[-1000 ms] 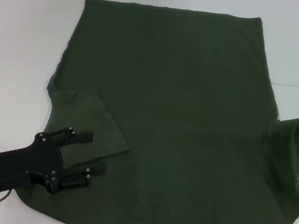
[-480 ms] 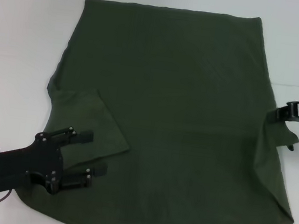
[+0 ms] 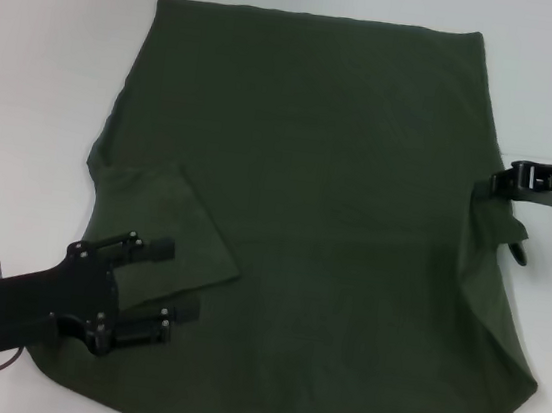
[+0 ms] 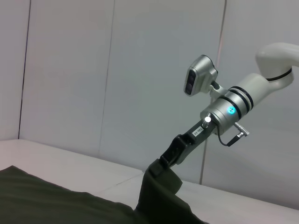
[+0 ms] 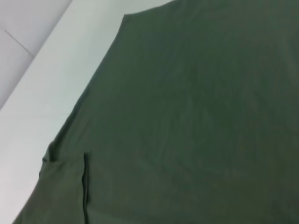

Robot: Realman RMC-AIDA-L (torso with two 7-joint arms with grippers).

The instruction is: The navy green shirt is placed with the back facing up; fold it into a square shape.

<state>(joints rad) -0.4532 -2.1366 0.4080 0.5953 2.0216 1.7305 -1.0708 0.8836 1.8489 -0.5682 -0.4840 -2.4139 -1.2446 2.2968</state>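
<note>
Shirt, one, spread on your white table, grey wall panels behind; left gripper fingers spread over folded sleeve, right gripper pinching shirt edge

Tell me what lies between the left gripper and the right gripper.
In the head view, only the navy green shirt spans that stretch: plain flat fabric from the left gripper, above the folded-in sleeve, across to the right gripper, which pinches the opposite sleeve edge.

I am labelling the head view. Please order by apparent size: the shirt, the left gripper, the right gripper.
1. navy green shirt
2. left gripper, enlarged by nearness to the camera
3. right gripper, mostly cut off at the picture's edge
</note>
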